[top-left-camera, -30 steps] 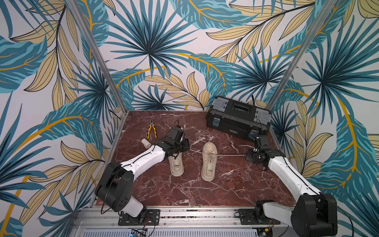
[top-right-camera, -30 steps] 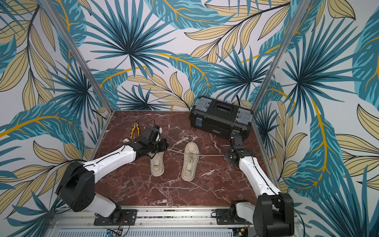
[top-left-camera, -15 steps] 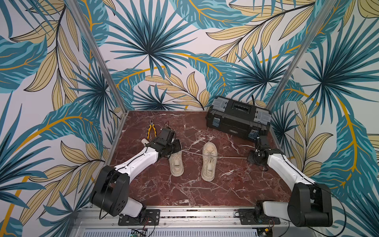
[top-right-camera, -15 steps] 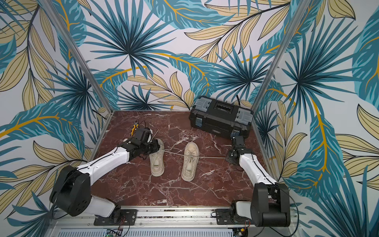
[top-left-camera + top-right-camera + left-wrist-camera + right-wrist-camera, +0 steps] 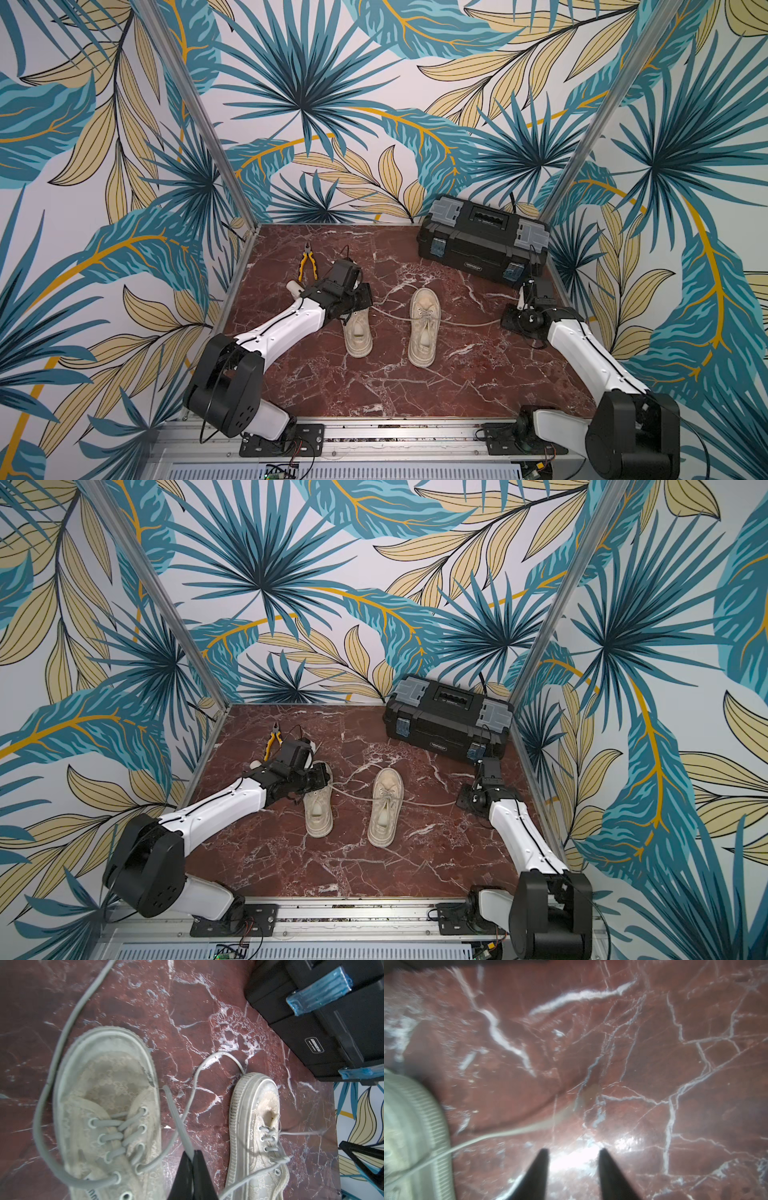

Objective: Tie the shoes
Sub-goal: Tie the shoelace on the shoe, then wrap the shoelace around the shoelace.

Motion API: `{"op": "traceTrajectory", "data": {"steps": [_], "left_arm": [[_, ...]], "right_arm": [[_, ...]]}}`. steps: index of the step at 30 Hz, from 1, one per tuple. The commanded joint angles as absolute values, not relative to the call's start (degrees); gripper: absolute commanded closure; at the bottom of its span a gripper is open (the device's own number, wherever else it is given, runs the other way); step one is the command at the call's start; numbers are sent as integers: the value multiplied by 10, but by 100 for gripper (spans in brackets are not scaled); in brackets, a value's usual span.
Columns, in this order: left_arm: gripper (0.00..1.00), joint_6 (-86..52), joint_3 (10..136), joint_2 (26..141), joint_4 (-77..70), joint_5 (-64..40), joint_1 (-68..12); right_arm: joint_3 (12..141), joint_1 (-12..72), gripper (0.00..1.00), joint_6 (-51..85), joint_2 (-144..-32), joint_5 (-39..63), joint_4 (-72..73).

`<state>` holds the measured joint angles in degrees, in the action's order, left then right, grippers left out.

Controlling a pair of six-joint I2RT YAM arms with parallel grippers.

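Note:
Two beige shoes stand side by side, toes to the back, in both top views: the left shoe (image 5: 357,334) (image 5: 318,810) and the right shoe (image 5: 424,328) (image 5: 384,808). My left gripper (image 5: 192,1152) (image 5: 362,300) hangs over the left shoe's (image 5: 108,1088) toe end. It is shut on a lace (image 5: 176,1113), and a strand (image 5: 392,316) runs from it to the right shoe (image 5: 259,1132). My right gripper (image 5: 572,1150) (image 5: 510,322) is open just above the floor, nothing between its fingers. A loose lace (image 5: 512,1131) (image 5: 473,323) lies in front of it.
A black toolbox (image 5: 482,243) stands at the back right, close behind my right wrist. Yellow-handled pliers (image 5: 307,266) and a small white cylinder (image 5: 293,286) lie at the back left, beside my left arm. The right wall is near my right arm.
My right gripper has opened and let go of its lace end, which now lies slack on the floor. My left gripper, still shut on its lace, swung left and then back over the left shoe.

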<state>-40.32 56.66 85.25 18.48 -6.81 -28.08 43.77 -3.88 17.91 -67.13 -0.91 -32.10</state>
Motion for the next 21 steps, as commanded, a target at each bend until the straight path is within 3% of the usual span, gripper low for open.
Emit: {"op": "traceTrajectory", "data": {"steps": [1,6,9,15,21], "left_arm": [[100,-396,625,859,185,-65,-301],[100,-396,652,858,179,-65,-316],[100,-396,663,859,174,-65,-322],[100,-396,671,854,164,-65,-324],[100,-396,674,843,165,-65,-324]], "right_arm": [[443,-41,42,166,-614,40,-325],[467,-19,40,160,-583,178,-275],[472,40,40,150,-597,228,-221],[516,193,39,89,-713,255,-152],[565,245,39,51,-839,312,-92]]}}
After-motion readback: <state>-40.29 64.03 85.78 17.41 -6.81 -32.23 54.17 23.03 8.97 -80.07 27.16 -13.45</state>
